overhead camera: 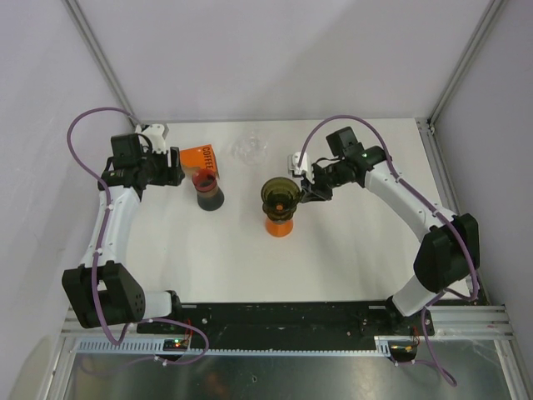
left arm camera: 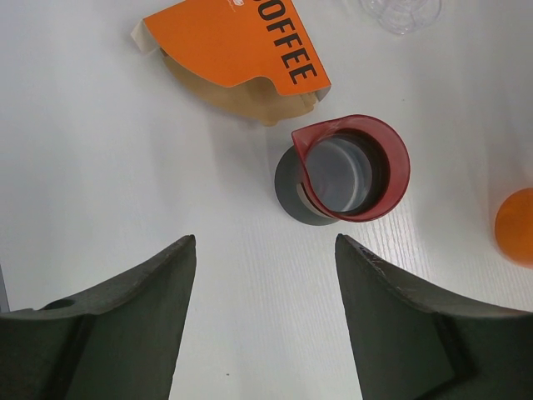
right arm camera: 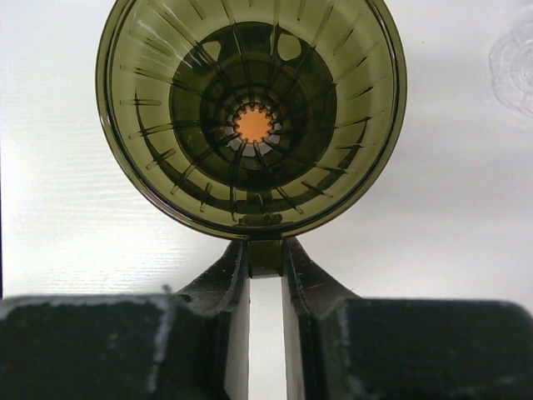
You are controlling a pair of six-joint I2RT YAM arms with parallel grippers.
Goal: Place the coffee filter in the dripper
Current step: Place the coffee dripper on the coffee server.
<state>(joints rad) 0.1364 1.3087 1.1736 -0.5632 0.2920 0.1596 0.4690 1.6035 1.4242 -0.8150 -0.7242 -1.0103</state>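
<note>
White tabletop [overhead camera: 350, 258] from above: the dripper [overhead camera: 281, 194] sits on an orange stand [overhead camera: 280, 225], the filter pack [overhead camera: 200, 157] to its left. Left wrist: the left gripper [left arm camera: 265, 250] hangs spread and empty, short of the pack; it should pinch one filter's edge. Right wrist: the right gripper [right arm camera: 266, 258] pinches the dripper's handle
</note>
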